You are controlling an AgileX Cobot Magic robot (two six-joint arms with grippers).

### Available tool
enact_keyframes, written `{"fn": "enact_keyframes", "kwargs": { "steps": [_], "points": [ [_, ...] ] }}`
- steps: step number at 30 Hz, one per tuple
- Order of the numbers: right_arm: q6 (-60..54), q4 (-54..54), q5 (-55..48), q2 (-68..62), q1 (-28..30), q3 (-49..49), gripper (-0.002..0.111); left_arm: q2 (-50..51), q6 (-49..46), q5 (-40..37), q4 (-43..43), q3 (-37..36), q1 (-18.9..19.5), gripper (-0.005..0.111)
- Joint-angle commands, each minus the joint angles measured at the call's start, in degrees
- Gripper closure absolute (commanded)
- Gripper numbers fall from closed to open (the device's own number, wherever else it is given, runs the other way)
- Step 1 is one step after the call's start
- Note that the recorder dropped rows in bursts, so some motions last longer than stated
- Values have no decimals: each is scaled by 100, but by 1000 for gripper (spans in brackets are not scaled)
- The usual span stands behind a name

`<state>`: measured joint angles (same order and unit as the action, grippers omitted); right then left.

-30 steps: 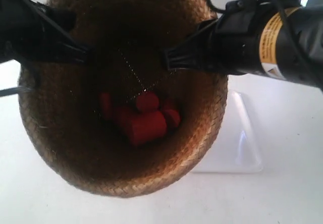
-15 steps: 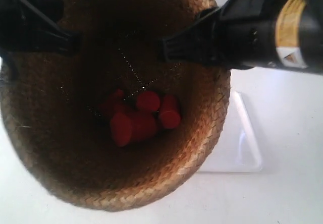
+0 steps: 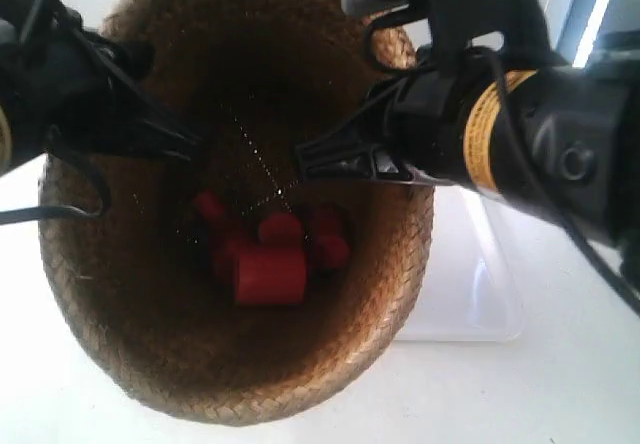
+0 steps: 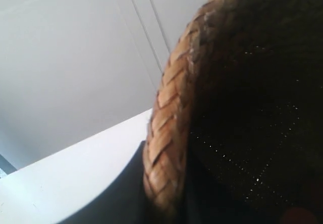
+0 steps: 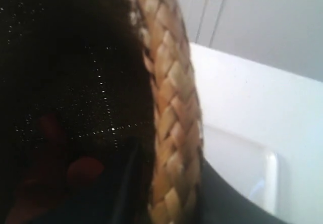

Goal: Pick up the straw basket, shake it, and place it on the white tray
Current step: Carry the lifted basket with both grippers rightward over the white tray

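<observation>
The straw basket (image 3: pixel 250 374) hangs in the air close under the exterior camera, above the table and partly over the white tray (image 3: pixel 480 284), whose right part shows behind it. Several red cylinders (image 3: pixel 270 269) lie on its bottom. The arm at the exterior view's right, my right gripper (image 3: pixel 310 159), is shut on the braided rim (image 5: pixel 169 133), one finger inside and one outside, with the tray (image 5: pixel 237 168) showing beside it. On the opposite side my left gripper (image 3: pixel 185 144) pinches the rim (image 4: pixel 169 133) the same way.
White tabletop (image 3: pixel 560 394) surrounds the tray. A pale wall with panel lines (image 4: pixel 75 57) stands behind the table. Both black arms reach in over the basket's mouth from either side.
The basket has shifted right and looks slightly smaller than half a second ago. The red cylinders lie in much the same arrangement. Both arms sit at different angles, grips unchanged.
</observation>
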<state>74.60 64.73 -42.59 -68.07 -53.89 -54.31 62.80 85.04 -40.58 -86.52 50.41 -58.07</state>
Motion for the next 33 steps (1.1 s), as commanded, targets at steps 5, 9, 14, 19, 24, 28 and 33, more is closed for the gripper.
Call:
{"fn": "enact_keyframes", "kwargs": {
  "steps": [5,9,14,19,24,28,33],
  "points": [
    [-287,177,86,180,-25,-88,108,-102,39,-120,-360,60,-20,107],
    [-347,230,427,89,94,-61,108,-102,411,254,-348,60,464,107],
    [-392,206,1064,-19,797,-32,108,-74,956,2397,-307,60,2124,107],
    [-704,206,1817,-130,1647,-32,108,201,1267,4493,-307,64,3861,107],
    [-1298,-609,1290,101,1608,-109,108,-98,2099,5386,-602,64,4369,107],
    [-1741,-1708,788,1470,495,-200,108,-1418,3082,5422,-1342,-29,3748,107],
    [660,1060,204,888,545,796,108,-1119,2838,3147,-953,-850,3278,107]
  ]
}}
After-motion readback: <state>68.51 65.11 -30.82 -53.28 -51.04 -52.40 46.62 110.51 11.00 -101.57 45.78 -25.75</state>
